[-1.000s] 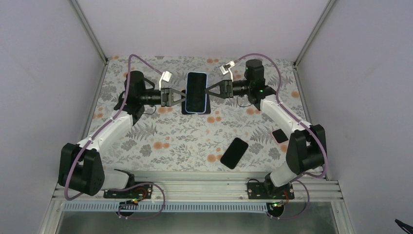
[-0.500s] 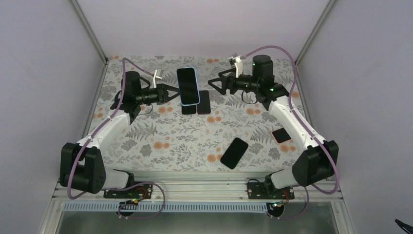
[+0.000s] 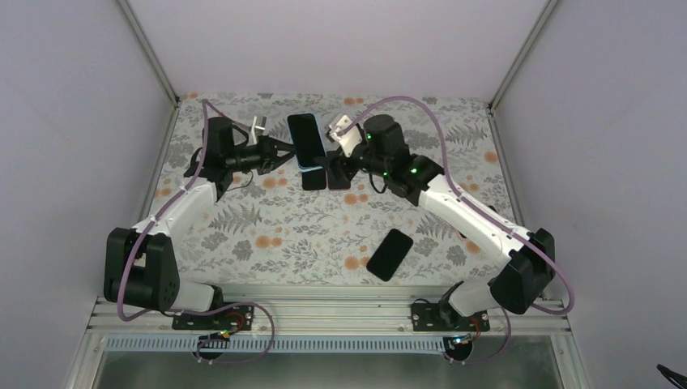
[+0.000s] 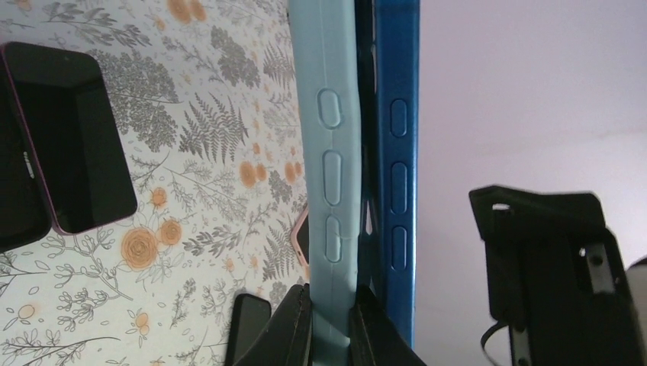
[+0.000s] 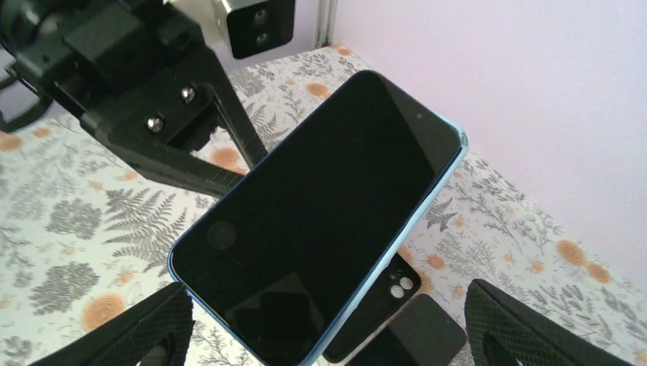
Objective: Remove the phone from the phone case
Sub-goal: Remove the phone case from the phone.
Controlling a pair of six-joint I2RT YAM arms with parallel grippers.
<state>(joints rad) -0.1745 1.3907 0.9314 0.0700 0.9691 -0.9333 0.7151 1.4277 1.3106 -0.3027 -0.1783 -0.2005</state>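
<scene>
My left gripper is shut on the light blue phone case and holds it on edge above the table's far middle. The darker blue phone stands partly pulled away from the case, with a gap between the two edges. In the right wrist view the phone's black screen faces the camera, with the case rim along its side. My right gripper is open, its fingers spread wide on either side of the phone's lower end without touching it. It also shows in the top view.
Two black phones or cases lie flat on the floral mat below the held phone. A black phone lies near the front right. A phone in a pink case lies on the mat. White walls close the back and sides.
My right gripper opened wider and swung in front of the phone's screen. My left gripper carried the cased phone a little left and tilted it.
</scene>
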